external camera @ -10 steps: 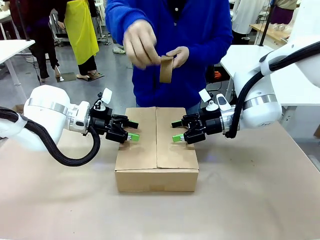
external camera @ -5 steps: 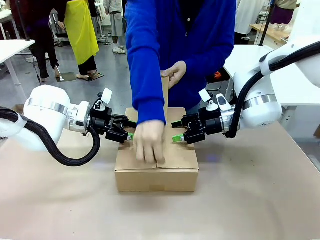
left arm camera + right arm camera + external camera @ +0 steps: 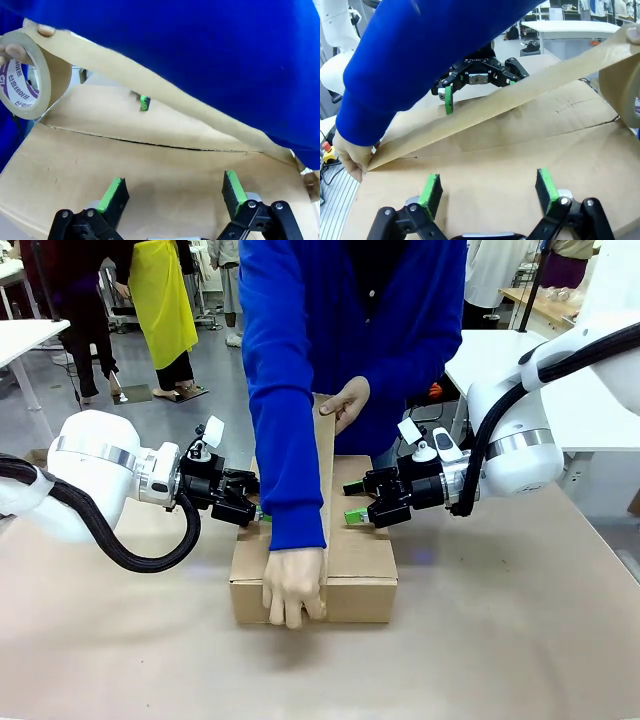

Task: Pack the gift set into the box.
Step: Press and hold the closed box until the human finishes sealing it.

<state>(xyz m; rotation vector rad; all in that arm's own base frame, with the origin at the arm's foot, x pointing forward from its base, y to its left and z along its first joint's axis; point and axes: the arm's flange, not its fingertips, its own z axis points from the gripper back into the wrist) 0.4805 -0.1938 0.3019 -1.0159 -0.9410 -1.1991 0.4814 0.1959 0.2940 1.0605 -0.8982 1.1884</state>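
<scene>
Carton [image 3: 362, 602]: resting on the counter [image 3: 470, 640], between the two end effectors; closed on top, with contents hidden.
Carton edges: near edge facing the robot, far edge close to the person; sides reached over by the end effectors.
Room around carton: counter surface stretching away on both sides and toward the robot.
Carton make: plain brown corrugated cardboard, rectangular, flat-topped, with light creases and a dark narrow gap where the flaps meet.
Carton direction: long axis and seam running from the robot's side toward the person.
Left end effector [image 3: 259, 499]: released, fingers spread wide over the left part of the carton top; cannot tell whether touching.
Right end effector [image 3: 356, 501]: likewise released, fingers apart over the right part; contact also unclear.
Tape strip [image 3: 326, 475]: smooth, brown, stretched along the carton seam, raised at the far end and slanting down to the near edge.
Tape roll [image 3: 46, 80]: round, brown, with a purple-and-white printed core, above the carton's far end.
Person's right hand [image 3: 294, 585]: at the carton's near edge, fingers down against the front wall, at the strip's low end.
Person's left hand [image 3: 347, 403]: holding the roll.
</scene>
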